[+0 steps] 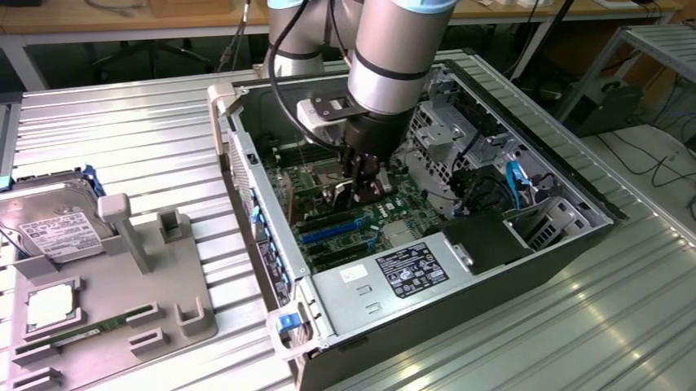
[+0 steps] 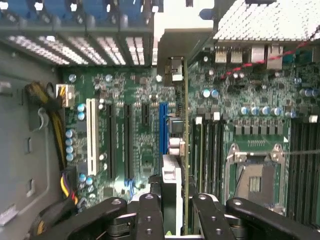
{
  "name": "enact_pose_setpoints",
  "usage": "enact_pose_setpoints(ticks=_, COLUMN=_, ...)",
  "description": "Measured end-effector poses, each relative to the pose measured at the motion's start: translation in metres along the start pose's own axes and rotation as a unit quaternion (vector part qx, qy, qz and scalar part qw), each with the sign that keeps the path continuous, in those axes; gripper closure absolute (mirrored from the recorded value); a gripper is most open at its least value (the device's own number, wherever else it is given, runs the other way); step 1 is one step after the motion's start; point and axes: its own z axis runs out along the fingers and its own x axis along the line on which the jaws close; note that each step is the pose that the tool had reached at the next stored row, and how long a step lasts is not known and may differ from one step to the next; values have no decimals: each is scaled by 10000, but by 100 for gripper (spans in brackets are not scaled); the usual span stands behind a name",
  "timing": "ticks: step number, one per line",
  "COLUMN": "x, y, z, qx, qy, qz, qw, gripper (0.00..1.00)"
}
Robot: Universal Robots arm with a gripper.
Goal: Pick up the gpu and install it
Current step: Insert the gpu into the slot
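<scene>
A ribbed metal table carries an open computer case lying on its side and, on the exterior view's left, a grey tray. The case holds a green motherboard, a boxy power supply with a printed label near its front corner, and metal drive cages on the far side. The tray's pockets hold a hard drive with a white label, a square processor chip and a slim memory stick standing on edge.

The arm reaches down into the case, and the gripper hangs just above the motherboard's middle.

The wrist view adds the close detail. The gpu stands on edge between the black fingers, its silvery bracket at the far end towards the case's rear wall. The jaws are partly closed and clamp the card from both sides. The gpu lies just beside a blue slot; whether it touches the board I cannot tell. A white slot, yellow-and-black cables and an empty processor socket flank it
</scene>
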Motion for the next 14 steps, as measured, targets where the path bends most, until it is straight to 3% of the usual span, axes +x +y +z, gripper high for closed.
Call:
enact_pose_setpoints(ticks=4, x=2, y=0, z=58, qx=-25, qy=2, qz=2, qw=10000, gripper=72)
enact_pose_setpoints(ticks=7, x=4, y=2, z=97, qx=-65, qy=5, qz=3, qw=10000, gripper=72)
enact_pose_setpoints(ticks=14, x=16, y=8, z=135, qx=-65, qy=5, qz=4, qw=10000, gripper=72)
